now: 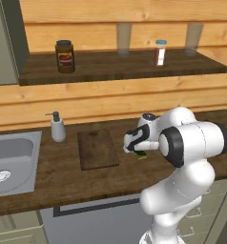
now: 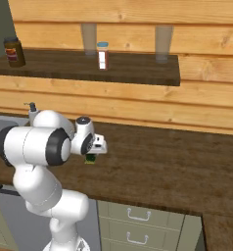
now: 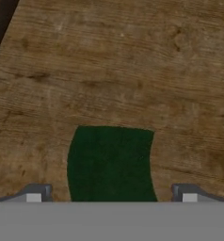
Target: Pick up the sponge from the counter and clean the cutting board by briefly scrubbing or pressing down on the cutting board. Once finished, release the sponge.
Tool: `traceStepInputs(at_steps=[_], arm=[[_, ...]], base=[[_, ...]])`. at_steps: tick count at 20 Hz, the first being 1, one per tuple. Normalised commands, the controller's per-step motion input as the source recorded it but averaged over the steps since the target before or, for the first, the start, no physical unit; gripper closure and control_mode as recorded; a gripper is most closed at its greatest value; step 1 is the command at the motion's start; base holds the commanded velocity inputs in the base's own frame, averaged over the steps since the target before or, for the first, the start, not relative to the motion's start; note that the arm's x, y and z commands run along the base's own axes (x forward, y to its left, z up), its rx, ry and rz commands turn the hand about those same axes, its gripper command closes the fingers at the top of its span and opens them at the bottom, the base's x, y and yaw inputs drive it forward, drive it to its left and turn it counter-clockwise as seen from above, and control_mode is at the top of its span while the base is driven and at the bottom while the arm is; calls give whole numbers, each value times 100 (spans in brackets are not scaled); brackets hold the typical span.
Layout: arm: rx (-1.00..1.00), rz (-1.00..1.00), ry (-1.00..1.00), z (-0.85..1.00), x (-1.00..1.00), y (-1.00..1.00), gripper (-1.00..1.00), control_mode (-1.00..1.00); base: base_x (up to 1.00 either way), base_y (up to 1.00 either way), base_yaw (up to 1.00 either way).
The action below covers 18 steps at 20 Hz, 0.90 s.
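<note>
Directly under the hand camera, the sponge (image 3: 110, 162) is showing its dark green top, lying flat on the counter (image 3: 132, 70) between the two finger tips (image 3: 35, 194), which are standing wide apart on either side of it without touching. So the gripper (image 3: 111, 196) is spread and lined up over the sponge, seemingly for a pinch across its short sides.

Going left to right in the left base view, the sink (image 1: 13, 159) is sitting in the worktop, then the soap dispenser (image 1: 57, 127), then the cutting board (image 1: 97, 148) just left of the hand, kept within easy reach for scrubbing. The sponge is peeking out beneath the wrist.

Up on the shelf (image 1: 120, 66), the jar (image 1: 65, 56) and bottle (image 1: 159, 52) are carrying labels too blurred to read.
</note>
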Motion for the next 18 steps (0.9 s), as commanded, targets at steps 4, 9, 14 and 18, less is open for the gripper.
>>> traceStepInputs(at_steps=[4,9,14,18], arm=[[0,0,0,-15,0,14,-100,-100],[0,0,0,-19,2,-1,-100,-100],[0,0,0,-16,0,0,100,-100],[0,0,0,-1,0,0,100,-100]], base=[[0,0,0],[0,0,0],[0,0,0],[0,0,0]])
